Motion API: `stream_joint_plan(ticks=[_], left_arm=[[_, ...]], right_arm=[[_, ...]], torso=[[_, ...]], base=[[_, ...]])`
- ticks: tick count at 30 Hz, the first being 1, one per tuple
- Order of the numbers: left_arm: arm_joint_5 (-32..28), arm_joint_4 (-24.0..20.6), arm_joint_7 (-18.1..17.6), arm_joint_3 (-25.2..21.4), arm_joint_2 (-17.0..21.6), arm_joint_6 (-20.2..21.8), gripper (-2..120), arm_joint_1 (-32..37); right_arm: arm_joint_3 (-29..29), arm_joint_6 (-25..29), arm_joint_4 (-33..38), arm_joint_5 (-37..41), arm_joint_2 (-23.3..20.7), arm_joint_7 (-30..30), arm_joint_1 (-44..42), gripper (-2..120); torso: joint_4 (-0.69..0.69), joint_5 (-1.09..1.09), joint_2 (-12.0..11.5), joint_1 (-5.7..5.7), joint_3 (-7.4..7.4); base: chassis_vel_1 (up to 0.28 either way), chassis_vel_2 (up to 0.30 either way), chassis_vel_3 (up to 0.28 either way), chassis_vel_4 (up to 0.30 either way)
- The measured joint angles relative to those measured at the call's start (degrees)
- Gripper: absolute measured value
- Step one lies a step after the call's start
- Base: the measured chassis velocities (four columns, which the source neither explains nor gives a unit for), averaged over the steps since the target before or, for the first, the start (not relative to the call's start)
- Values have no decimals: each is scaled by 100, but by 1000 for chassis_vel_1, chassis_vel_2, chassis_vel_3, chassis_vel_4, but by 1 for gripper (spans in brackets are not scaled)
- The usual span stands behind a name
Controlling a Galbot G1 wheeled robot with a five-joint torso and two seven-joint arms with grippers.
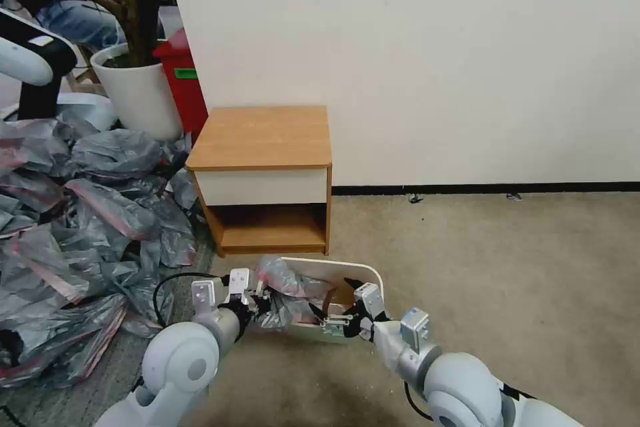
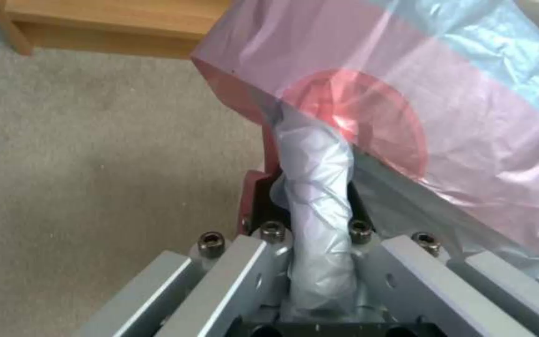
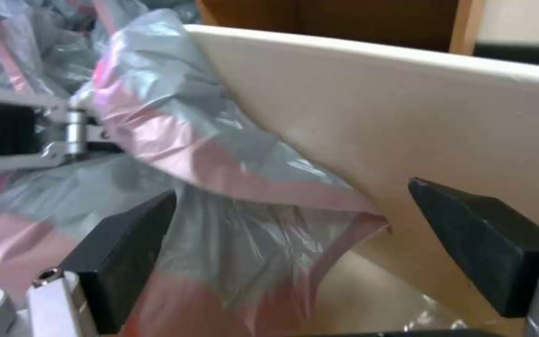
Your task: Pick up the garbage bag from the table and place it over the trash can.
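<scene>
The trash can (image 1: 357, 269) stands on the carpet just in front of the table (image 1: 260, 137). The garbage bag (image 1: 290, 285), grey with a pink band, lies crumpled in and over the can's left side. My left gripper (image 1: 261, 300) is shut on it; in the left wrist view a twisted grey strand of the garbage bag (image 2: 319, 196) runs between the closed fingers (image 2: 252, 196). My right gripper (image 1: 335, 308) is at the can's near rim and stands open. In the right wrist view its black fingertips (image 3: 126, 252) straddle the garbage bag (image 3: 232, 187) and the trash can's wall (image 3: 407, 112).
A big heap of grey bags (image 1: 80, 227) covers the floor to the left. Behind it stand a white plant pot (image 1: 137, 90) and a red box (image 1: 180, 80). The wall (image 1: 433, 47) backs the table. Open carpet (image 1: 507, 267) lies to the right.
</scene>
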Motion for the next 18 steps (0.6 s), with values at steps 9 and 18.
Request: stream_joint_plan(ticks=[9, 18], left_arm=[[60, -79, 67, -21, 55, -24, 3, 83], [66, -104, 107, -26, 96, -73, 3, 95]], right_arm=[[-263, -415, -140, 614, 129, 539, 383, 90], [-464, -512, -318, 911, 165, 722, 614, 85]], torso=[[0, 0, 0, 0, 0], [0, 0, 0, 0, 0]], base=[[0, 0, 0, 0], [0, 0, 0, 0]])
